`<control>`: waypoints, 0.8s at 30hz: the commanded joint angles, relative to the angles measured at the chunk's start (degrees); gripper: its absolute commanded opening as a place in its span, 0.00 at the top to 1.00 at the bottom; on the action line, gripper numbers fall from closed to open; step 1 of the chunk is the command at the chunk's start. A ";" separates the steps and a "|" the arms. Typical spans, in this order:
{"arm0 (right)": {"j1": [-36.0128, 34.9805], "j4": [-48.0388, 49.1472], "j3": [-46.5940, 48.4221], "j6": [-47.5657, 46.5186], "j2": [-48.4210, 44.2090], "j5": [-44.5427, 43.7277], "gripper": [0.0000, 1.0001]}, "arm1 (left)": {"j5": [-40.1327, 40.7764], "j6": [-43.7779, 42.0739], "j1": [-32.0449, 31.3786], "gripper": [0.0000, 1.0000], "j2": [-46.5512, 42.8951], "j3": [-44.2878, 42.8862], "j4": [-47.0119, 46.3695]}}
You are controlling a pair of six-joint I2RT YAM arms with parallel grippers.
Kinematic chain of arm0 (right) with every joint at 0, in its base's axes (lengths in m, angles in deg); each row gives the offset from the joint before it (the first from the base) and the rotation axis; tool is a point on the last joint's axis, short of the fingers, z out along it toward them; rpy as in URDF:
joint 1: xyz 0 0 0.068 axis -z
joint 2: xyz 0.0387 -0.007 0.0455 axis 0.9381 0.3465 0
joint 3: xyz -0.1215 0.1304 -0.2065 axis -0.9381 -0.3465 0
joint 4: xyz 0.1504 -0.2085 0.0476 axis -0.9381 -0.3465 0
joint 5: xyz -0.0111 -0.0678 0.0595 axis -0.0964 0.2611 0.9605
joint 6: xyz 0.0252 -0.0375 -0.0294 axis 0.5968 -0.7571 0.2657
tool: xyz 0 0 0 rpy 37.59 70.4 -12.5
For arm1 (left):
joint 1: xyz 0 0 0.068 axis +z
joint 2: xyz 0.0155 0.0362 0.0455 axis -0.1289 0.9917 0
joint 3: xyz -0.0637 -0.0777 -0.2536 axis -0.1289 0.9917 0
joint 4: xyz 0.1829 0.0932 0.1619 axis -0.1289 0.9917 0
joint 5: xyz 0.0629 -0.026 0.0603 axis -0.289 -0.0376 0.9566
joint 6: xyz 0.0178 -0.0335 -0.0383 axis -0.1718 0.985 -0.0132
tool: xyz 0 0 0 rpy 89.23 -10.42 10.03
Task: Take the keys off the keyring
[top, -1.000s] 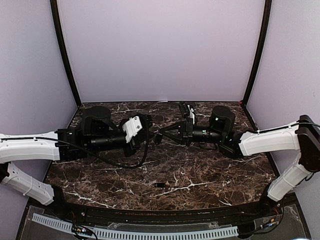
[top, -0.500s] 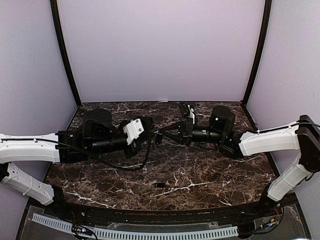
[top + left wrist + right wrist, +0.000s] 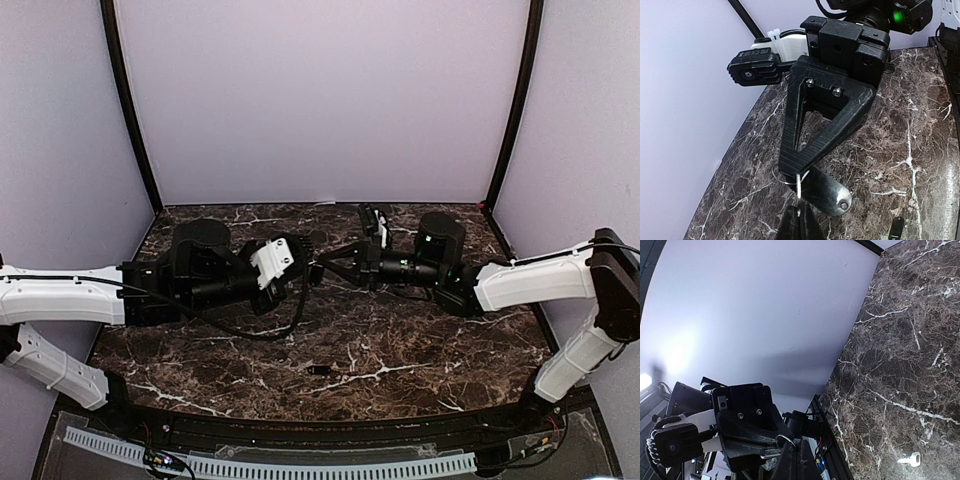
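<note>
Above the middle of the marble table my left gripper (image 3: pixel 303 266) and right gripper (image 3: pixel 322 266) meet tip to tip. In the left wrist view my left gripper (image 3: pixel 800 221) is shut on the thin silvery edge of a key (image 3: pixel 799 187). Opposite it, the right gripper (image 3: pixel 792 171) pinches the wire keyring (image 3: pixel 777 176), and a silvery oblong key (image 3: pixel 830 192) hangs from it. The right wrist view has my right gripper (image 3: pixel 796 456) shut on the keyring (image 3: pixel 785 439), facing the left fingers (image 3: pixel 755 435). One loose key (image 3: pixel 320 370) lies on the table near the front.
The loose key (image 3: pixel 910 458) lies apart from both arms on the dark marble table (image 3: pixel 420 340). A black cable (image 3: pixel 270 328) loops under the left arm. Lilac walls with black corner posts (image 3: pixel 130 110) close in the back and sides. A rail (image 3: pixel 300 465) runs along the near edge.
The left arm has edged right and toward the near edge, the right arm slightly left. Both grippers stay shut where they meet. The loose key has not moved.
</note>
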 commanded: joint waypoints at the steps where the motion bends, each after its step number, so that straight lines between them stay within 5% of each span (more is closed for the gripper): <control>1: 1.53 9.82 5.07 0.16 1.23 -14.56 1.00 | -7.97 -1.84 -4.53 1.00 1.64 0.77 8.07; 18: -2.49 7.74 11.26 -5.29 6.08 -14.93 1.00 | -5.83 -0.63 -4.72 1.00 4.47 -2.50 7.05; 24: -2.79 7.99 10.26 -7.94 4.84 -16.01 1.00 | -7.27 2.27 -4.73 0.86 4.19 -2.73 5.58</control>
